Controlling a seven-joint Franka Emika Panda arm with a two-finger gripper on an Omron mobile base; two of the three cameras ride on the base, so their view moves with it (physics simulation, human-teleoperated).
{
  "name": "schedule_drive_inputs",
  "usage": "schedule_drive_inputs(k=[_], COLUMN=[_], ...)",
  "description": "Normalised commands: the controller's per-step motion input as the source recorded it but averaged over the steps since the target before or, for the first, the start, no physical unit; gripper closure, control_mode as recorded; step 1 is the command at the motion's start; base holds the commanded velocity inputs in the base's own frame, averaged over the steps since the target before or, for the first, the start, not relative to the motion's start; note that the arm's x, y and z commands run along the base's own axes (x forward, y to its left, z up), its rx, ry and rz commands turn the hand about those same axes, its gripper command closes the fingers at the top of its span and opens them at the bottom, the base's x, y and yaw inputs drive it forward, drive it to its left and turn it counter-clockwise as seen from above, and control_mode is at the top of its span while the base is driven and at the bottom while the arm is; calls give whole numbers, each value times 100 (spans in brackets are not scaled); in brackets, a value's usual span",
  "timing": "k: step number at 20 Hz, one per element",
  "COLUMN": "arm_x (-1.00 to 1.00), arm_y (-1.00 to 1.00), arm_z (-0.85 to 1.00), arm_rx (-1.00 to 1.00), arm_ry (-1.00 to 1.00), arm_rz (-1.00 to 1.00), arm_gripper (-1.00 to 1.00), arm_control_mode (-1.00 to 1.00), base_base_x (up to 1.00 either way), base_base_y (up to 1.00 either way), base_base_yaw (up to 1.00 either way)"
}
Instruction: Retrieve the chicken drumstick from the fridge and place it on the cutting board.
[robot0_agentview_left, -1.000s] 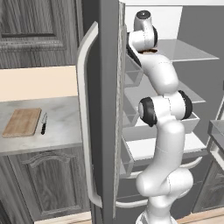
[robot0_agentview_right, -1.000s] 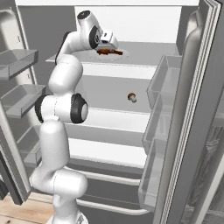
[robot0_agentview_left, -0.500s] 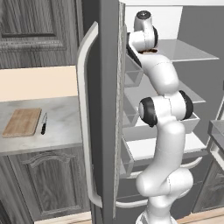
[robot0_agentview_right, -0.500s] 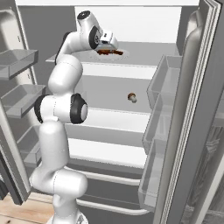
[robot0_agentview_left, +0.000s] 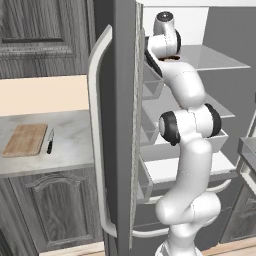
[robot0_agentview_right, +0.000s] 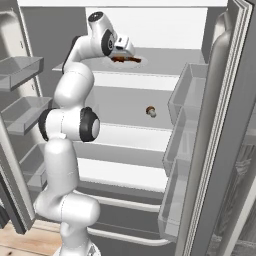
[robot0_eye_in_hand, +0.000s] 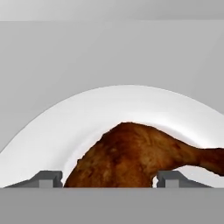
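The chicken drumstick (robot0_eye_in_hand: 131, 153) lies on a white plate (robot0_eye_in_hand: 87, 118) on the top glass shelf of the open fridge (robot0_agentview_right: 150, 30); its thin bone end points right in the hand view. My gripper (robot0_eye_in_hand: 108, 177) is closed on the thick end, with one fingertip (robot0_eye_in_hand: 46, 177) on each side of the meat. From the right base view the gripper (robot0_agentview_right: 121, 53) is right over the drumstick (robot0_agentview_right: 122, 59). The wooden cutting board (robot0_agentview_left: 26, 139) lies on the counter, left of the fridge door with its curved handle (robot0_agentview_left: 97, 130).
A black-handled knife (robot0_agentview_left: 50, 142) lies beside the board. A small brown item (robot0_agentview_right: 151, 111) sits on the shelf below. Door bins (robot0_agentview_right: 185, 100) line the right door, and more bins (robot0_agentview_right: 20, 65) the left door. The arm reaches up between both open doors.
The gripper has barely moved, and its fingers now flank the drumstick. The base and the drumstick have not moved.
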Motion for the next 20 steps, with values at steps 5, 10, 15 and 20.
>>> schedule_drive_inputs(k=[5, 10, 15, 20], arm_x=[0, 0, 0, -9], arm_y=[-2, -18, -18, 0], arm_z=[0, 0, -11, 0], arm_rx=[0, 0, 0, 0], arm_ry=[-11, -19, -17, -16], arm_rz=[5, 18, 17, 2], arm_gripper=[100, 100, 100, 100], arm_control_mode=[-100, -100, -100, -100], base_base_x=[0, 0, 0, 0], base_base_y=[0, 0, 0, 0], base_base_yaw=[0, 0, 0, 0])
